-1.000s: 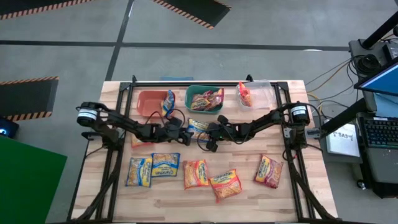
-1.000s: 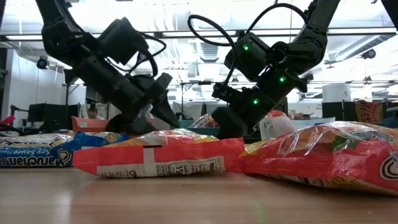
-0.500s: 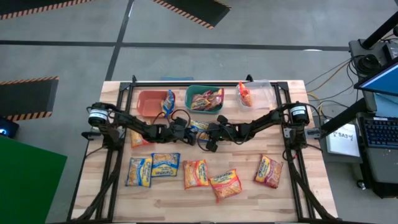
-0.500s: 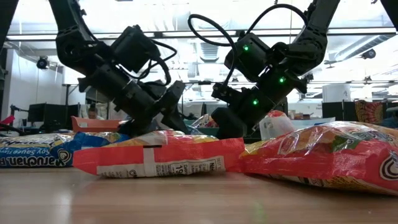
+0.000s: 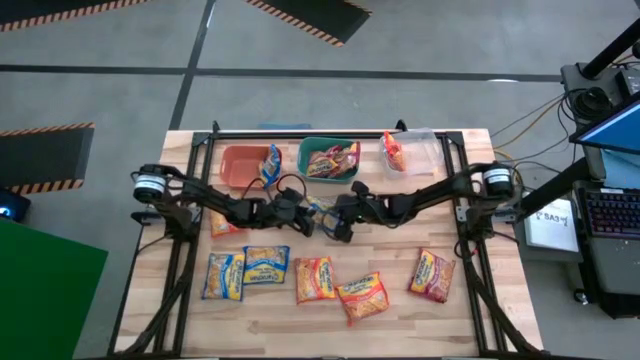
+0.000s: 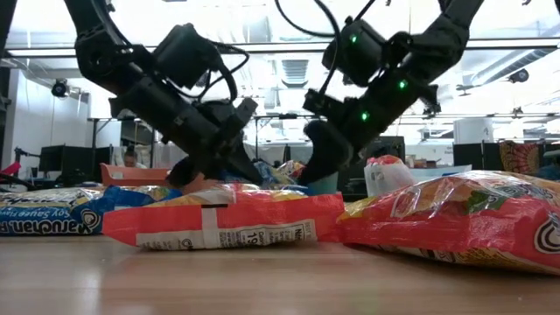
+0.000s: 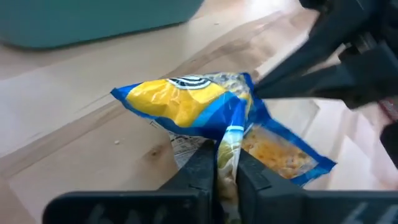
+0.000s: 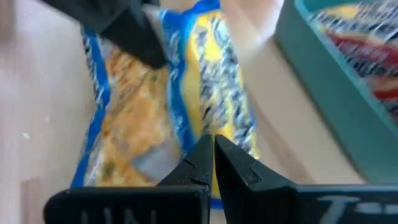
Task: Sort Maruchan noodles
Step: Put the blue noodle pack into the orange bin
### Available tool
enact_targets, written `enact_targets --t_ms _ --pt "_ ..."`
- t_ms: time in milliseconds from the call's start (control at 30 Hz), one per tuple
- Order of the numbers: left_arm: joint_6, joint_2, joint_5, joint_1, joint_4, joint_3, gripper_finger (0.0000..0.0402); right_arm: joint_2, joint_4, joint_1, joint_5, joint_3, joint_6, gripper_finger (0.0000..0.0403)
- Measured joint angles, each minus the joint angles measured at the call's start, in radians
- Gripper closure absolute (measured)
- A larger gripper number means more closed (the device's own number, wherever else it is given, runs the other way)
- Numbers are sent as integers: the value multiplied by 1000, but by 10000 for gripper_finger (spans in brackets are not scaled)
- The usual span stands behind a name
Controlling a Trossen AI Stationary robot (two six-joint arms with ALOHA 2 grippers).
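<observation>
Mid-table, just near of the green bin [image 5: 328, 160], both my grippers meet at one blue-and-yellow noodle packet [image 5: 318, 207]. Left gripper [image 5: 303, 213] comes in from the left and right gripper [image 5: 335, 212] from the right, arms stretched low and almost level toward each other, wrists tipped down at the table.

Left wrist view shows my left fingers [image 7: 200, 167] pressed together on the packet's near edge [image 7: 211, 118], pinching the film. Right wrist view has my right fingers [image 8: 198, 163] closed tight with the same packet [image 8: 180, 106] running straight out ahead of them; looks like they hold nothing, as I can't see the film between the tips.

Key relation: the packet sits between the two grippers, its long axis roughly along the line joining them, but only the left one holds it. Neither arm is nearer. In the low view it appears lifted a bit off the wood, but I can't be sure.

I judge this a left-arm lift toward a bin; the right gripper has nothing to let go of.

Other packets: five in a row along the near side [image 5: 314, 279], one at far left by the left arm [image 5: 222, 224], some already in the orange bin [image 5: 243, 165], green bin and clear bin [image 5: 418, 150].
</observation>
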Motion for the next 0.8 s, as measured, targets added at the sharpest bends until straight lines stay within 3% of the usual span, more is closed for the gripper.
enact_targets --t_ms 200,467,667,800 --pt "70 -108 9 -1 -79 2 395 -132 -70 0 7 0 -39 394" --pt "211 -346 12 -7 -251 9 396 -325 -117 0 10 -3 -109 394" --pt "317 -504 -24 -6 -585 117 396 -449 -144 0 10 -5 -148 394" --pt "348 -551 -154 -2 -963 265 396 -494 -165 0 10 -10 -154 394"
